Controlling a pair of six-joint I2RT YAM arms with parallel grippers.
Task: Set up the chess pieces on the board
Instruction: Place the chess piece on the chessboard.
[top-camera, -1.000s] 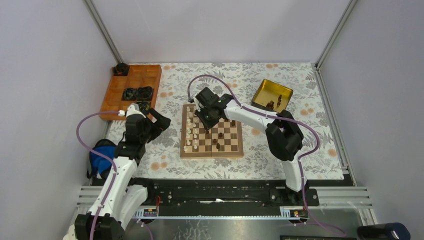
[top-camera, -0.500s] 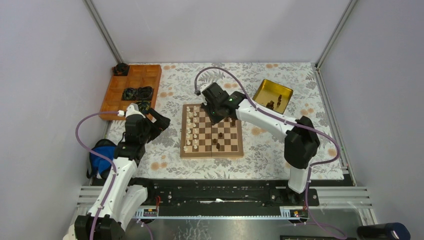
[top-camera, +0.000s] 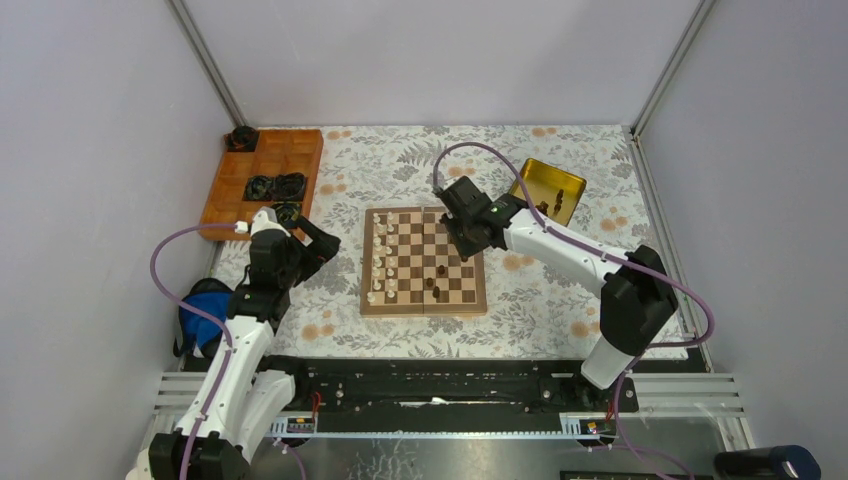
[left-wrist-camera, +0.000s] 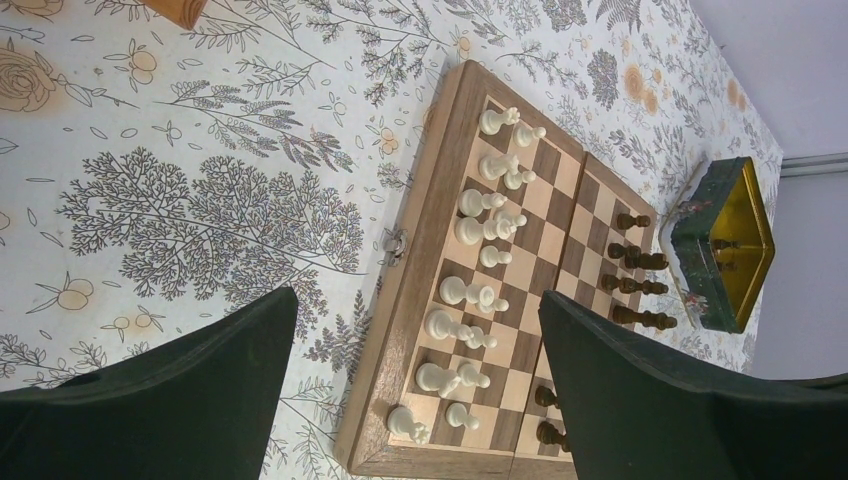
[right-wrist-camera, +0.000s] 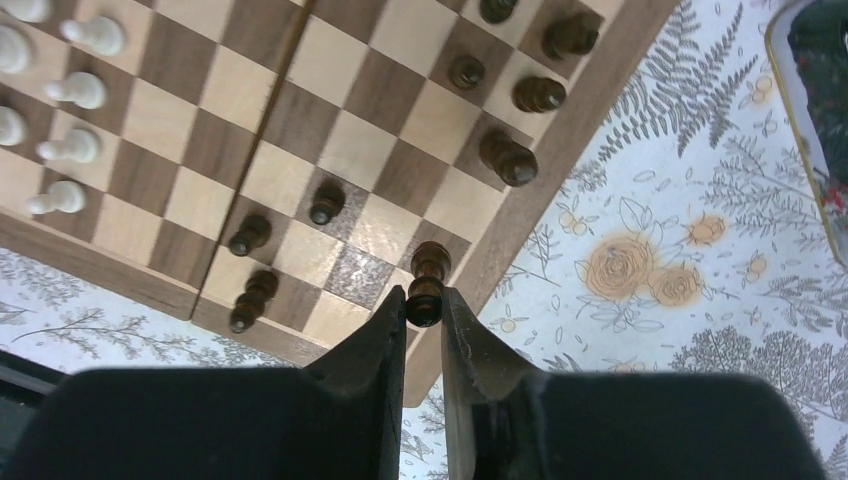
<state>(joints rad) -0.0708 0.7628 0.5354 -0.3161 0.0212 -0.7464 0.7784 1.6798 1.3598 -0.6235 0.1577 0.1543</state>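
The board (top-camera: 397, 303) lies mid-table on the flowered cloth. Cream-white chess pieces (top-camera: 378, 262) fill its left two columns, and several dark brown ones (top-camera: 440, 270) stand on its right half. My right gripper (right-wrist-camera: 424, 305) is shut on a dark brown chess piece (right-wrist-camera: 428, 272), which hangs over the board's right edge near the corner squares (right-wrist-camera: 355, 272). In the top view that gripper (top-camera: 468, 238) hovers at the board's far right. My left gripper (left-wrist-camera: 417, 298) is open with nothing between its fingers, off the board's left side (top-camera: 303, 245).
A gold tin (top-camera: 545, 187) with a few dark pieces sits right of the board at the back. An orange tray (top-camera: 262, 178) holding black rings stands at the back left. A blue object (top-camera: 200, 312) lies by the left arm.
My right arm has swung rightward across the board, from its middle to its right edge, still shut. The left arm has not moved.
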